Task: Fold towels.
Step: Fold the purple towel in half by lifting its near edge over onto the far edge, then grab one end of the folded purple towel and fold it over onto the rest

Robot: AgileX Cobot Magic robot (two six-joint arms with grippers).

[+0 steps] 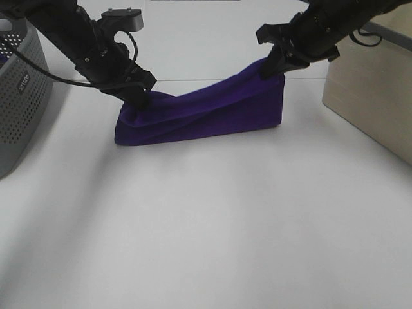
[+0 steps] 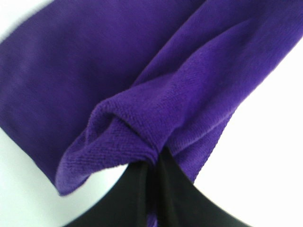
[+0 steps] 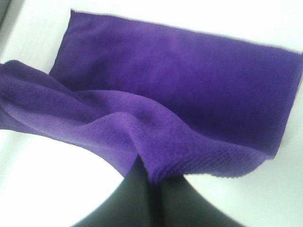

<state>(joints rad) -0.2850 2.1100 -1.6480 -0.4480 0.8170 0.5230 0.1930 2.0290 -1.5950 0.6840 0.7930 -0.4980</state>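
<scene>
A grey perforated basket [image 1: 19, 96] stands left on the white table [image 1: 206, 232], a beige box [image 1: 373, 96] right.

we see the left gripper [image 1: 138, 96] and right gripper [image 1: 273, 67] each pinching a corner of the purple towel [image 1: 206, 116] above the table [image 1: 206, 225].

The left arm [image 1: 67, 32] and right arm [image 1: 338, 22] slant down and inward from the far side, the left gripper [image 1: 138, 96] low, the right gripper [image 1: 273, 68] higher, each with jaws pinched tight on an end of the towel [image 1: 212, 112].
</scene>
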